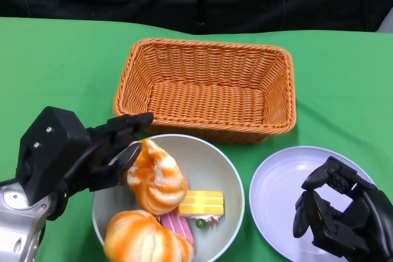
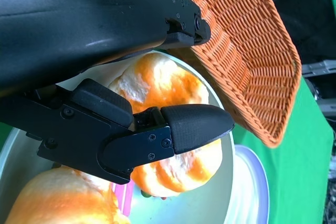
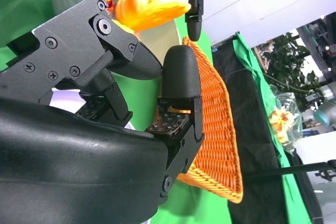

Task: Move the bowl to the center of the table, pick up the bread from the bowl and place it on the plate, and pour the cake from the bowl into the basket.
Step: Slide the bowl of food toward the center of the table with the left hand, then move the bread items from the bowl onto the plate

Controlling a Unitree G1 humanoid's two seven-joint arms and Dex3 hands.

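One left hand (image 1: 92, 154) hovers open above the bowl (image 1: 230, 182).

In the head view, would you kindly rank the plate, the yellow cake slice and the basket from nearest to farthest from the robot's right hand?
1. The plate: directly under the right hand, at the table's lower right.
2. The yellow cake slice: in the bowl, to that hand's left.
3. The basket: farther back, toward the table's middle.
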